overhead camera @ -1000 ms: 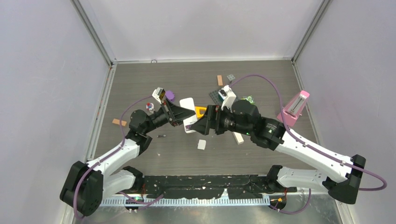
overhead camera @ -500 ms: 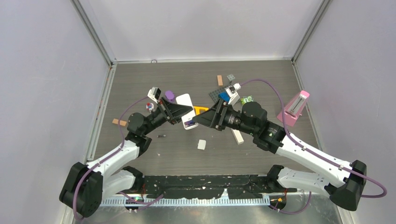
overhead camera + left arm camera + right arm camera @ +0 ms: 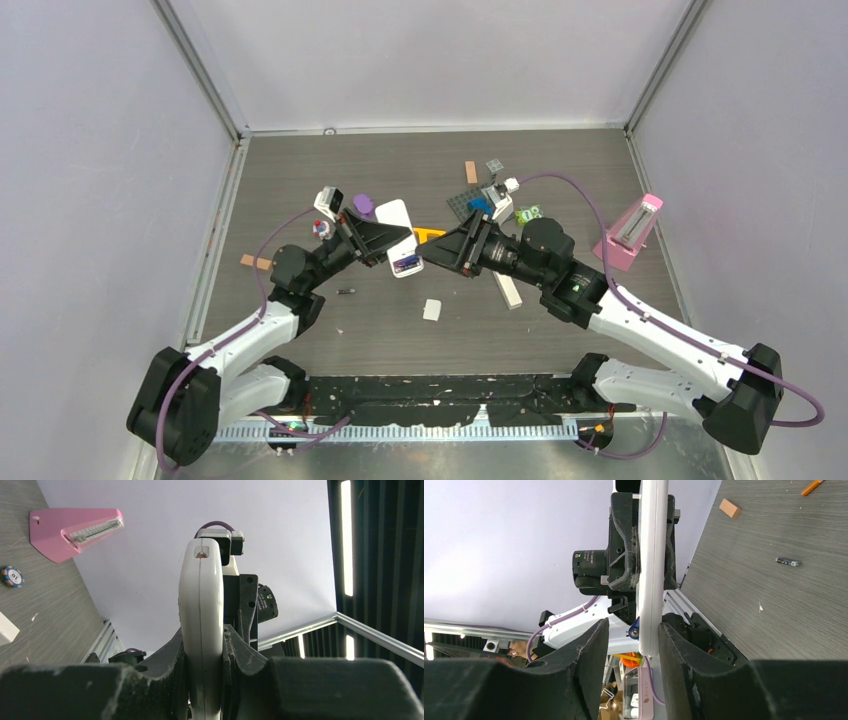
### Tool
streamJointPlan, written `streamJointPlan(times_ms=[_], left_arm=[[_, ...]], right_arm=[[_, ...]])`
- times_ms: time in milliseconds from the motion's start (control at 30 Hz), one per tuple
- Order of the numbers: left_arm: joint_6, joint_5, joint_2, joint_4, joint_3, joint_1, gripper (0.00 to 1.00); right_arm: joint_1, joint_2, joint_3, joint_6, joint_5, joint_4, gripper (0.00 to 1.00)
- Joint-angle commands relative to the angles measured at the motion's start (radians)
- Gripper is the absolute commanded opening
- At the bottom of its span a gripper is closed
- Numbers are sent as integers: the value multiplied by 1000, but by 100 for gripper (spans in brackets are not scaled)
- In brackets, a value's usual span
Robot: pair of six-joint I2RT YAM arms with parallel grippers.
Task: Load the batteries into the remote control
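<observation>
The white remote control (image 3: 395, 215) is held above the table, with my left gripper (image 3: 392, 243) shut on its middle. In the left wrist view it stands edge-on (image 3: 201, 605) between the fingers (image 3: 170, 655). A bluish-purple battery (image 3: 407, 266) sits in the open compartment at its near end, and its tip (image 3: 635, 629) sticks out sideways. My right gripper (image 3: 634, 625) straddles that end. One finger (image 3: 669, 640) is right against the remote and the other stands apart from the battery. A second dark battery (image 3: 346, 291) lies on the table (image 3: 787, 562).
A pink metronome (image 3: 630, 232) stands at the right. A small white piece (image 3: 432, 310) and a white block (image 3: 510, 292) lie near the middle. An orange triangle (image 3: 430, 236), a purple piece (image 3: 364, 205) and a wood block (image 3: 255, 262) lie around the arms.
My right gripper has swung round to the remote's near end and its jaws have narrowed around it. My left gripper has shifted the remote slightly up and left.
</observation>
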Motion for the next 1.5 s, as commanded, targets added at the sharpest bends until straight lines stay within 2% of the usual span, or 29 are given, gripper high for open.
streamJointPlan(times_ms=[0, 200, 433, 700, 867, 1200, 1467], left_arm=[[-12, -30, -8, 97, 1, -11, 0], [-14, -44, -11, 103, -5, -15, 0], [-18, -49, -11, 111, -7, -18, 0], [-21, -60, -11, 113, -5, -23, 0], [-23, -66, -3, 112, -3, -27, 0], [-19, -78, 8, 114, 0, -32, 0], [-19, -95, 11, 109, -11, -33, 0]], right_arm=[[2, 13, -1, 29, -37, 75, 46], [1, 33, 0, 27, -57, 86, 39], [0, 49, 11, 11, -59, 61, 39], [0, 64, 24, -13, -60, 24, 29], [1, 89, 60, -80, -46, -67, 21], [17, 105, 119, -197, 32, -220, 17], [22, 84, 214, -372, 180, -387, 10]])
